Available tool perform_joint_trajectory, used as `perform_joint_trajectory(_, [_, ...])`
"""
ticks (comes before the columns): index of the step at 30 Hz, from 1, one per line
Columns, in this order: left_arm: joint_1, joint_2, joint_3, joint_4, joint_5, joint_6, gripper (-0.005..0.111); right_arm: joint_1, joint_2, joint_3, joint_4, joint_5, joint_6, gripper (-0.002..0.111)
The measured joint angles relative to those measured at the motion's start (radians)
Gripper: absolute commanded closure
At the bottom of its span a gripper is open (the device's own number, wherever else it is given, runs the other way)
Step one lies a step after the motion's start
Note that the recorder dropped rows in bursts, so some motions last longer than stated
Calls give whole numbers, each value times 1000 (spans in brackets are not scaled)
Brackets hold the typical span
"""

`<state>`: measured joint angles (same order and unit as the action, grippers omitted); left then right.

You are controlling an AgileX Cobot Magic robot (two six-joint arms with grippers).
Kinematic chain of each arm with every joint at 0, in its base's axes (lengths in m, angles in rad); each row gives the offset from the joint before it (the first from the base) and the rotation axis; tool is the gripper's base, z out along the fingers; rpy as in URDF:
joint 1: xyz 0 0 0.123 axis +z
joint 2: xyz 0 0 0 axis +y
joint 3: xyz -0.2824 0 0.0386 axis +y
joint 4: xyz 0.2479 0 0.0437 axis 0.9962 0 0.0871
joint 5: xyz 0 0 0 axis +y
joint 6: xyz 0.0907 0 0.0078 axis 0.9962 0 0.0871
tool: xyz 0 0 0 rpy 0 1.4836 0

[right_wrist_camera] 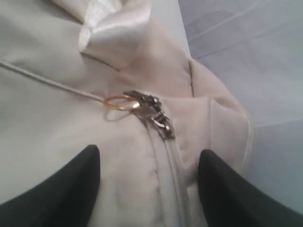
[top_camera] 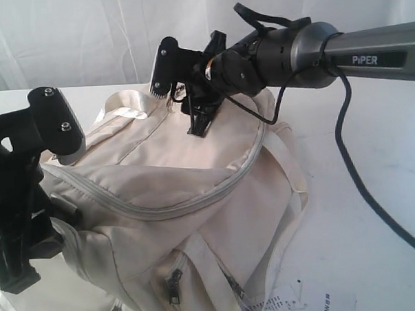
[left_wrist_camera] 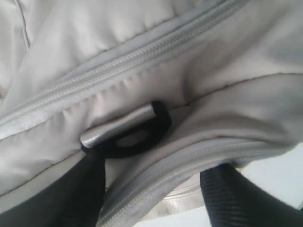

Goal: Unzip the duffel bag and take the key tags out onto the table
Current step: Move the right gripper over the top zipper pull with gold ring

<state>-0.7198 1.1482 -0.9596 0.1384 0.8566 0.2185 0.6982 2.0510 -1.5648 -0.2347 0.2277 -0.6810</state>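
Cream duffel bag (top_camera: pixel 195 190) zipped on white worktop (top_camera: pixel 392 133), L gripper (left_wrist_camera: pixel 156 189) wide over black zip pull (left_wrist_camera: pixel 128 132), R gripper (right_wrist_camera: pixel 151 182) wide above ringed slider (right_wrist_camera: pixel 154 116)

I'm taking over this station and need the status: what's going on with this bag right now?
Two robot arms are working on a cream duffel bag lying on a white table. The right gripper hovers open over the zip pull at the bag's far end, not gripping it. The left gripper is open at the near end, by a black loop. The main zip looks shut, and no key tags are in view.
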Motion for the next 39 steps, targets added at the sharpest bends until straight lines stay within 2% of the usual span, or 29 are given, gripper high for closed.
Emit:
perform_joint_trajectory(8, [0,0,64,-14,-36,40,85,-30,-57,0,-2,84,176,52])
perform_joint_trajectory(12, [0,0,66,-14,-40,53,97,-30,-67,-6,-6,161,243,52])
perform_joint_trajectory(14, [0,0,66,-8,-40,55,103,-30,-64,-6,-6,211,280,56])
perform_joint_trajectory(16, [0,0,66,1,-42,55,107,-30,-60,-6,-19,247,307,69])
perform_joint_trajectory(20, [0,0,66,31,-42,55,107,-30,-53,-6,-91,311,373,108])
perform_joint_trajectory(28, [0,0,66,107,-88,55,107,-21,-69,-8,-316,446,744,108])
perform_joint_trajectory(35, [-2,33,128,243,-207,53,107,-20,-92,-8,-341,722,802,108])
perform_joint_trajectory(39, [-2,38,154,377,-229,-43,107,-20,-132,-6,-317,823,815,108])
